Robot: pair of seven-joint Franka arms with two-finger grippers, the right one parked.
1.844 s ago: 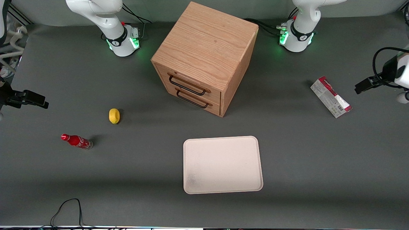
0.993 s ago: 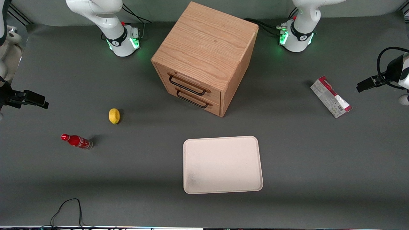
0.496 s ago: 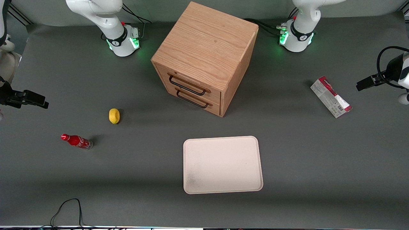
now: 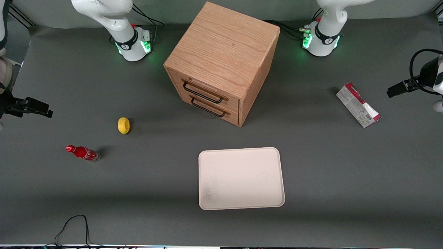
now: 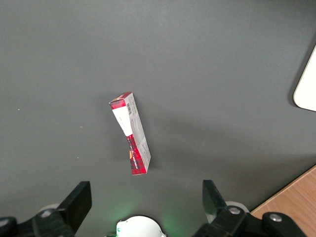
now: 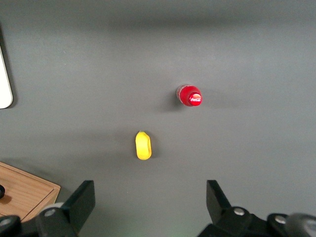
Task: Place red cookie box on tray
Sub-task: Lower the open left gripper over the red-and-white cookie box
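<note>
Below the spread, empty gripper (image 5: 143, 200) lies the red cookie box (image 5: 131, 133), well apart from the tray (image 5: 307, 86).

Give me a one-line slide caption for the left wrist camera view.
Open pincer poised above the long slim red cookie box lying on the grey table.

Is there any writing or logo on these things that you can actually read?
"Coca-Cola", in white script on the cola bottle; also on its cap, too small to spell out.
Red cookie box: a barcode and print on its grey-white side, too small to read.
Tray, lemon, cabinet: no text.
The pincer, open and apart from the box, hovers above it and bears no lettering.
</note>
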